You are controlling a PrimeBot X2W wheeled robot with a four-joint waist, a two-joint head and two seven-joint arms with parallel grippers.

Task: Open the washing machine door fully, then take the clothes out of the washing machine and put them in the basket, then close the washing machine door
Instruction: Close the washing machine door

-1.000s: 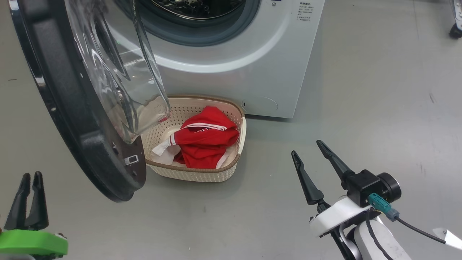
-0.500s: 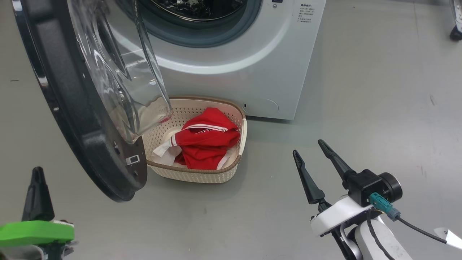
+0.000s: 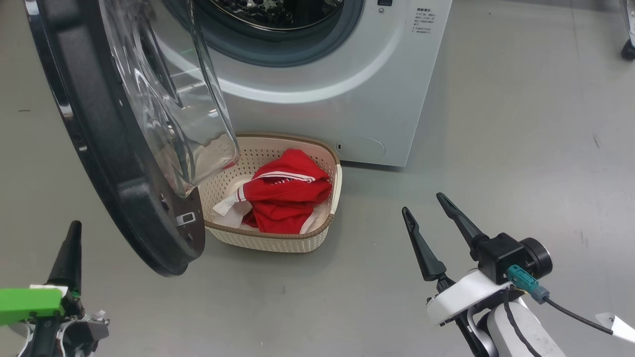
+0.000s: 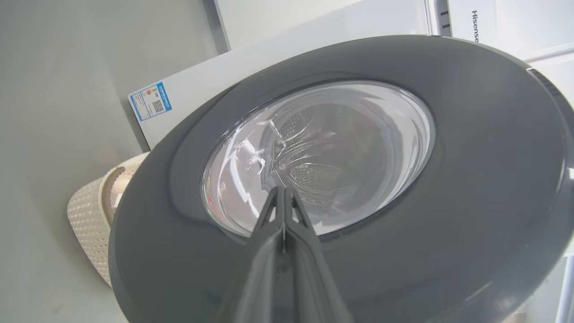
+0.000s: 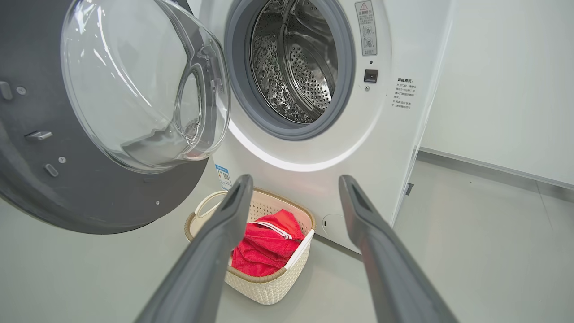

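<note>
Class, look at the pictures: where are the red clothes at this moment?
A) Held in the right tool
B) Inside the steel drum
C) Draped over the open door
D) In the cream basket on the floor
D: the red clothes lie in the basket, which stands on the floor before the washing machine.

Grey floor [image 3: 496, 148] carries the washing machine [image 3: 322, 114] and, seemingly touching its front, the basket [image 3: 268, 243].
</note>
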